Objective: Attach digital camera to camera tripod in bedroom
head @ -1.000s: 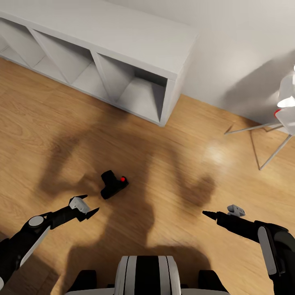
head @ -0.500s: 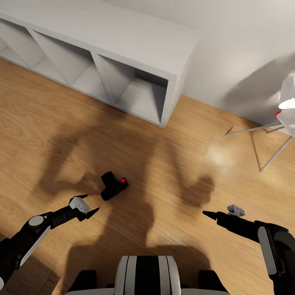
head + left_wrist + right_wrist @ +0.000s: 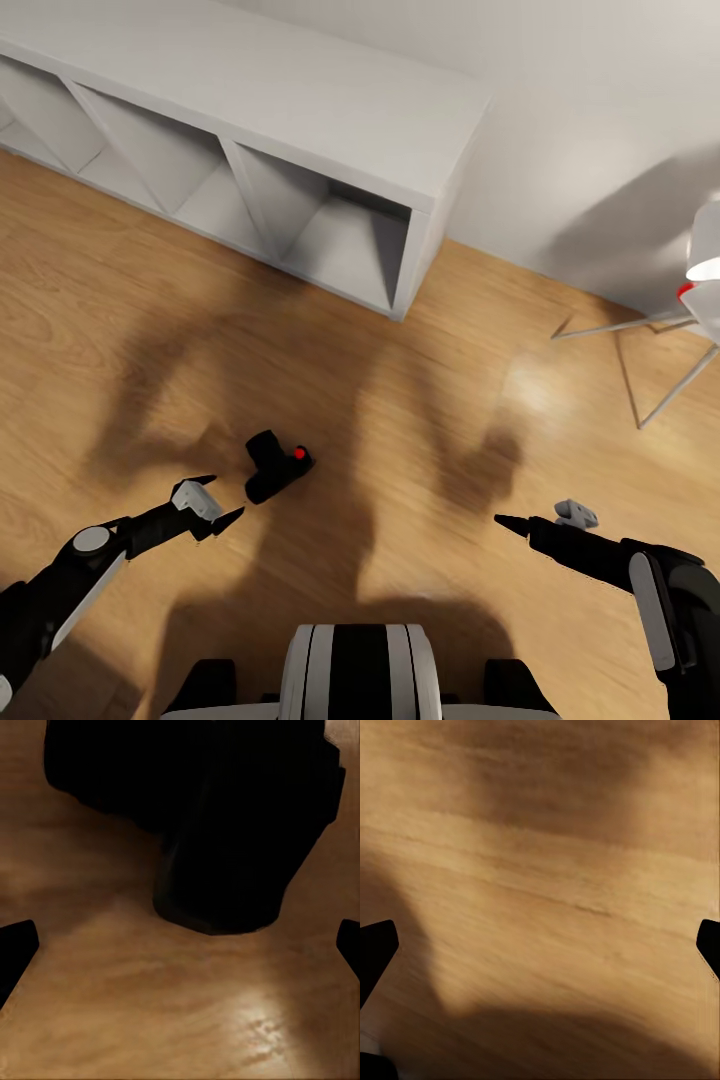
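The digital camera (image 3: 275, 466), small and black with a red dot on top, lies on the wood plank floor in the head view. My left gripper (image 3: 224, 497) hovers just short of it, open and holding nothing. In the left wrist view the digital camera (image 3: 217, 817) looms large and dark just ahead of the left gripper (image 3: 180, 945), whose fingertips sit wide apart. My right gripper (image 3: 505, 521) is over bare floor to the right, and the right wrist view shows that gripper (image 3: 540, 945) open above planks. The camera tripod is out of view.
A grey cube shelf (image 3: 300, 120) stands against the pale wall at the back left. A white lamp (image 3: 705, 270) on thin splayed legs (image 3: 640, 370) stands at the right edge. My own base (image 3: 360, 670) shows at the bottom of the picture.
The whole head view has shifted a little, so the shelf and the digital camera sit lower in the picture. The digital camera now lies closer to my left gripper. Both arms hold their pose.
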`<state>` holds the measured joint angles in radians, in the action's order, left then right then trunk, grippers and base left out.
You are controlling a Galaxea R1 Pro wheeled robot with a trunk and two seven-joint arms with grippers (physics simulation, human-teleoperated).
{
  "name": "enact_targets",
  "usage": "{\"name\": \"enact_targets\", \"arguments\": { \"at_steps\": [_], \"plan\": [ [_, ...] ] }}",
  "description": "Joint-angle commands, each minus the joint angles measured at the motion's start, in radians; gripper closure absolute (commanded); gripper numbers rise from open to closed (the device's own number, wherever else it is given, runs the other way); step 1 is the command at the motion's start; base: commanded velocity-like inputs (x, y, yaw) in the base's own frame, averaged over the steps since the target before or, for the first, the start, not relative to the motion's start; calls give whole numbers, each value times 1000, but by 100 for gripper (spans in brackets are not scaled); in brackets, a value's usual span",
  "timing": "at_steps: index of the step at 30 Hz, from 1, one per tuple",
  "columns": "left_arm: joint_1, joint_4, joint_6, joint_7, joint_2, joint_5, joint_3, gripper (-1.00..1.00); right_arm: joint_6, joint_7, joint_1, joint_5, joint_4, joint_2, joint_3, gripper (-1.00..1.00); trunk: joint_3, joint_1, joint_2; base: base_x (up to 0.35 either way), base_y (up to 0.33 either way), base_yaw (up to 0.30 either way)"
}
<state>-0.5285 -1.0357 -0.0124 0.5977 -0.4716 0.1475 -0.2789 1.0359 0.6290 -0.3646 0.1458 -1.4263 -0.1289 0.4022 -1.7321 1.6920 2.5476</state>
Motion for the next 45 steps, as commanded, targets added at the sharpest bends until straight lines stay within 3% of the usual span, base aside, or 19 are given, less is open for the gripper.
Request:
{"name": "enact_targets", "arguments": {
  "at_steps": [1,26,45],
  "plan": [
    [-1,0,-1,1,-1,6,-3,-100,7,-1,0,6,0,0,1,-100,-1,0,0,222,0,0],
    [-1,-1,-10,1,1,6,-3,-100,11,-2,-1,6,-4,-5,-2,-100,-1,0,0,31,0,0],
    [-1,1,-9,19,-2,6,-9,-100,8,-6,-2,5,-2,-8,-2,-100,-1,0,0,0,0,-108]
  ]
}}
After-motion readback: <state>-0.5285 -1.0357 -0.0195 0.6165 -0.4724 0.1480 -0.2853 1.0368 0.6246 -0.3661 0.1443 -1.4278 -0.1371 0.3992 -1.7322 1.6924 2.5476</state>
